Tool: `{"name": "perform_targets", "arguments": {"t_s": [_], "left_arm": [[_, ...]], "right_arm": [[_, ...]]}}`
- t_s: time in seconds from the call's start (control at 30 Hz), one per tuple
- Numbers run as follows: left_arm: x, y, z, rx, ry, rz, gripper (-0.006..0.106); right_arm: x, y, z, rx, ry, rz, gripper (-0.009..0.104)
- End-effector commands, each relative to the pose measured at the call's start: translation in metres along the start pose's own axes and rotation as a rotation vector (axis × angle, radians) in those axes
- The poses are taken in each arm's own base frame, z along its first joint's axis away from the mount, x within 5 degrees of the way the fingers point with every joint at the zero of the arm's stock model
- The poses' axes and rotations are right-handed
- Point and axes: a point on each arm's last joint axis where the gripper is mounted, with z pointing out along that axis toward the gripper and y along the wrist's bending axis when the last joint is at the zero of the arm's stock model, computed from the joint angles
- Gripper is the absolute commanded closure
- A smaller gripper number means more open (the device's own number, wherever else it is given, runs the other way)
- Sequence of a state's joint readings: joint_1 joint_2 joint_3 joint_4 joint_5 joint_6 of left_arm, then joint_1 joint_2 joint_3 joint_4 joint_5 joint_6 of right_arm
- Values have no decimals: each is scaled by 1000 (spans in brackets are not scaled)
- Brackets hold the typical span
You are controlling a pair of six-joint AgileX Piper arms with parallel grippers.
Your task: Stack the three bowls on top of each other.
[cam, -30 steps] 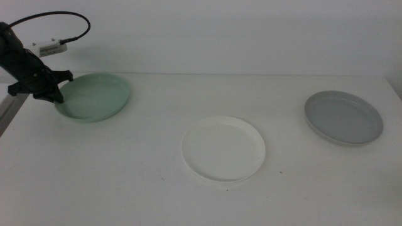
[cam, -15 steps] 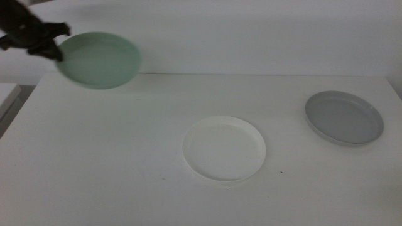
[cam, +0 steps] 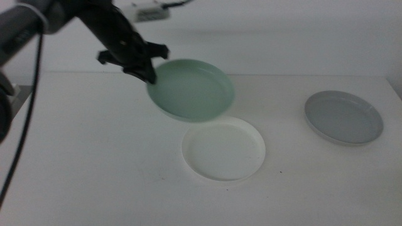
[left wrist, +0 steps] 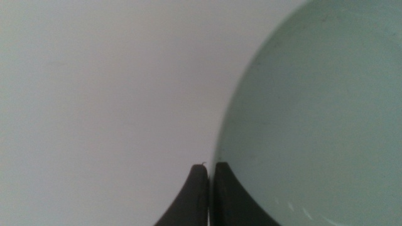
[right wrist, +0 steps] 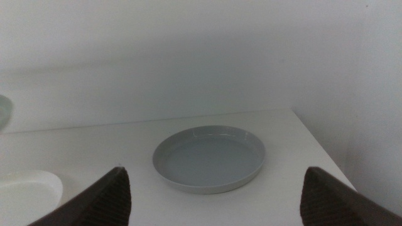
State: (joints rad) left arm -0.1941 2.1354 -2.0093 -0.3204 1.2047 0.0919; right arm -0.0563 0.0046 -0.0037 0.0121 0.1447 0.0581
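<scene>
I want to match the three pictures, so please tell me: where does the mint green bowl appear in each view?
Middle view: the mint green bowl hangs tilted above the table, upper centre, its rim pinched by the left gripper.
Left wrist view: it fills the right side.
Right wrist view: only a sliver at the left edge.
Shared landmark: the white bowl, also low at the left in the right wrist view.

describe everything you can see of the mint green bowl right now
The mint green bowl is a shallow, round, plate-like dish with a low rim, smooth and plastic-looking. It is off the table, tilted, above the far edge of the white bowl. The left gripper is shut on its rim; nothing else touches it.
</scene>
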Motion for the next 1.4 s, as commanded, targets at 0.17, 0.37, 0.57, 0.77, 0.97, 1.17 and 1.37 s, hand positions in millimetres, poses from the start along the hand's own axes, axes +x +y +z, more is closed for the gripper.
{"name": "perform_targets", "arguments": {"t_s": [0.17, 0.37, 0.57, 0.77, 0.97, 1.17, 1.37], "left_arm": [[12, -50, 23, 35, 30, 45, 102], [18, -57, 31, 45, 56, 62, 102], [29, -52, 51, 69, 78, 101, 102], [34, -51, 63, 95, 52, 78, 102], [32, -55, 67, 97, 30, 84, 102], [36, -56, 85, 103, 64, 78, 102], [37, -56, 88, 104, 73, 77, 102]], "right_arm": [[0, 0, 0, 5, -14, -14, 2], [0, 0, 0, 5, -14, -14, 2], [0, 0, 0, 5, -14, -14, 2], [0, 0, 0, 5, -14, -14, 2], [0, 0, 0, 5, -14, -14, 2], [0, 0, 0, 5, -14, -14, 2], [0, 0, 0, 5, -14, -14, 2]]}}
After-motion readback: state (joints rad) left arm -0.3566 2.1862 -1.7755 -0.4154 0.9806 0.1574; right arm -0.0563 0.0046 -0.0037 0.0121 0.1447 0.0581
